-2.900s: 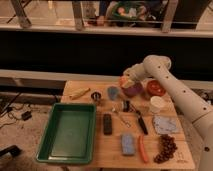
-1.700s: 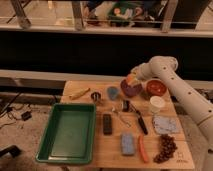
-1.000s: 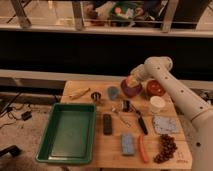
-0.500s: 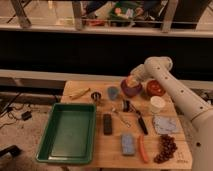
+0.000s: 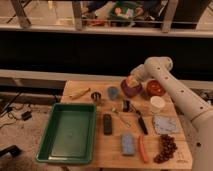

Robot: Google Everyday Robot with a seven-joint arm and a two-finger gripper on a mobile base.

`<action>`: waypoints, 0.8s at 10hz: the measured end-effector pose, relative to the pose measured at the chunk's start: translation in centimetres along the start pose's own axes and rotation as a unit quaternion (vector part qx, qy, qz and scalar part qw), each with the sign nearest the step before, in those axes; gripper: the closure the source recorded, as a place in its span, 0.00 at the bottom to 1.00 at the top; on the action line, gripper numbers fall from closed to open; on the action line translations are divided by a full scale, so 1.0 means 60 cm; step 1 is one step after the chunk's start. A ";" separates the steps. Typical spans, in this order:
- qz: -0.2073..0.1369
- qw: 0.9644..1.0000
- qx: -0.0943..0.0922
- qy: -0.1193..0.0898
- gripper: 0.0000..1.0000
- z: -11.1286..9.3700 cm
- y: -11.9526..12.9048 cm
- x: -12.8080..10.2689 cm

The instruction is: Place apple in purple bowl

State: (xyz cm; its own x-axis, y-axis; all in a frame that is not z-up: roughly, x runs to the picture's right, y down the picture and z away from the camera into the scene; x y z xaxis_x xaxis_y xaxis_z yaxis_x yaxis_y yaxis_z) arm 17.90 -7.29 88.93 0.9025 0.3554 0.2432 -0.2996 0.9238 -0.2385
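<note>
End effector, grip not discernible, hangs with apple at its tip over purple bowl at surface rear, red bowl just beside, white cup near.

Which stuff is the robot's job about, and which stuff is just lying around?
For the job: apple, at the tool, hovering over the purple bowl.
Just lying about: green tray, red-orange bowl, white cup, carrot, grapes, blue sponge.
</note>
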 end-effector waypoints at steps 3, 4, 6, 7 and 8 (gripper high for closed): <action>0.000 1.000 0.000 0.000 0.20 0.000 0.000 0.000; 0.000 1.000 0.000 0.000 0.20 0.000 0.000 0.000; 0.000 1.000 0.000 0.000 0.20 0.000 0.000 0.001; 0.000 1.000 0.000 0.000 0.20 0.000 0.000 0.001; 0.000 1.000 0.000 0.000 0.20 0.000 0.000 0.001</action>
State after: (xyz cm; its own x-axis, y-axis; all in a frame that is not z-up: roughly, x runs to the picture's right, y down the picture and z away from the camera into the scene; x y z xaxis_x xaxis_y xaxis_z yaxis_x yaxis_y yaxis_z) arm 17.97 -7.27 88.92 0.9024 0.3561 0.2426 -0.3004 0.9235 -0.2384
